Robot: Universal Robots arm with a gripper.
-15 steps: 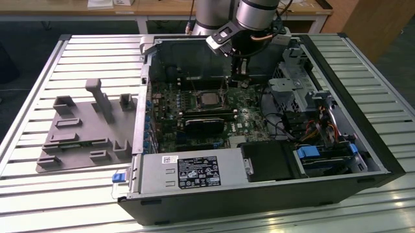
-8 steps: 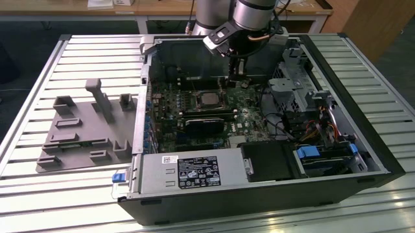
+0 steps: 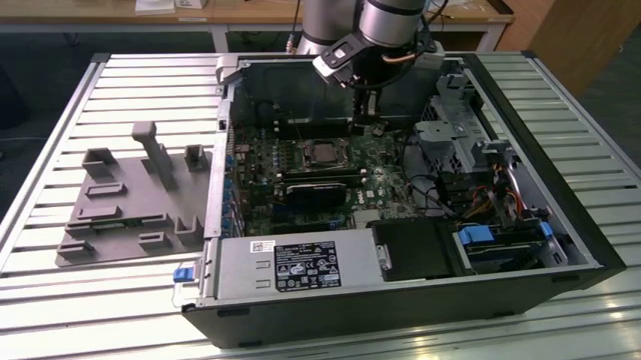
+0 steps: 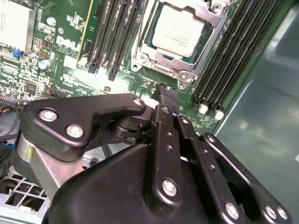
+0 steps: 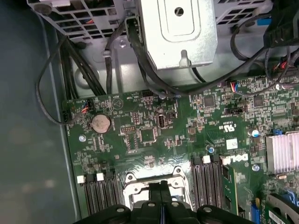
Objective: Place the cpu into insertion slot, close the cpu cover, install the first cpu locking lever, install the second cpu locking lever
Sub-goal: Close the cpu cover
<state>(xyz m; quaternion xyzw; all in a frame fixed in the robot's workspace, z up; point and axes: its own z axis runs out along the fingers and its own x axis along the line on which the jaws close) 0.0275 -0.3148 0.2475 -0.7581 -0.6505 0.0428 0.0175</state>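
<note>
Second wrist view gives me the cpu (image 4: 175,30) lying flat in the insertion slot (image 4: 183,74), framed by the cpu cover (image 4: 209,21). I judge it light, rigid and delicate underneath, so edges only. My pincer (image 4: 167,95) hangs closed and empty nearby.

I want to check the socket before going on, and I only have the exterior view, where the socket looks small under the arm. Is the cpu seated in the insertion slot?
Observer: Yes. In the second wrist view the cpu lies flat there, pale metal top up.
Operator: And the cover?
Observer: The cpu cover appears to lie down around the chip, its window framing it.
Operator: Is the hand holding anything?
Observer: No. In the first wrist view the hand is shut, fingertips together with nothing between them.
</note>
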